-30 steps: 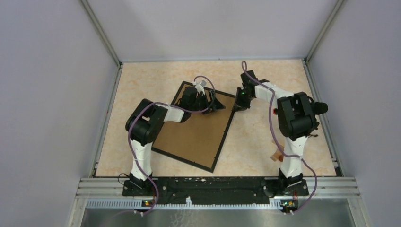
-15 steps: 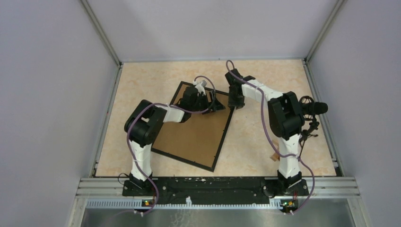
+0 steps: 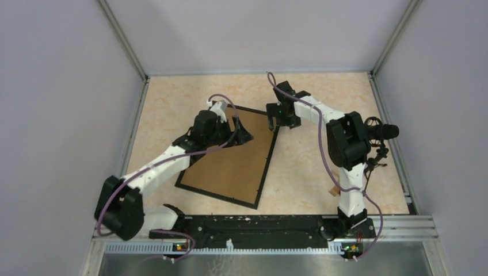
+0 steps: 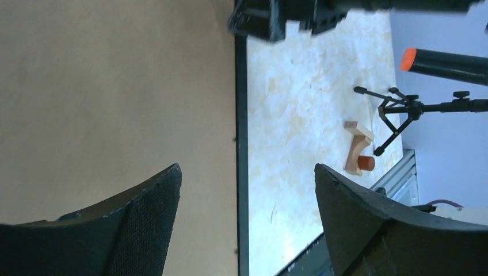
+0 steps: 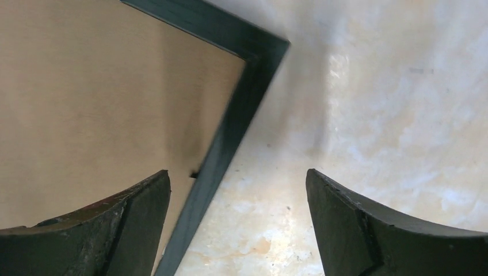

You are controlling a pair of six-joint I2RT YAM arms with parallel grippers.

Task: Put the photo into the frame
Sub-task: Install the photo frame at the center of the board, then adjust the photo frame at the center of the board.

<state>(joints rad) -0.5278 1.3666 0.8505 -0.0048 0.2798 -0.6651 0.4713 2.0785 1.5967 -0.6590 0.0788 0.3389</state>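
Count: 1 frame (image 3: 230, 169), 2 arms, 2 fingers per arm.

Frame lies flat on the table (image 3: 322, 167), left of centre, brown backing board up, thin black border all round. It sits skewed to the table edges, with one short side far and the other near.

Left arm (image 3: 161, 167) reaches from the near left across the frame. Left fingers (image 4: 144, 218) are spread wide and released, nothing between them. They sit over the far part of the backing. In the left wrist view the frame's right border runs down the gap between them.

Right arm (image 3: 345, 138) bends in from the right. Right fingers (image 5: 115, 224) are also spread wide and released, gripping nothing. They sit over the frame's far right corner, and the right wrist view shows that corner in the gap, one finger over the backing and the other over bare table. Can't tell if the tips touch anything.

Other items, 1 each:
- light wooden block (image 4: 357, 146) at the near right of the table by the right arm's base, with an orange-red cylinder (image 4: 366, 163) touching it
- small black tripod (image 4: 403, 106) at the right edge
- black tube with an orange end (image 4: 443, 60) near it; can't tell if it's mounted on the tripod
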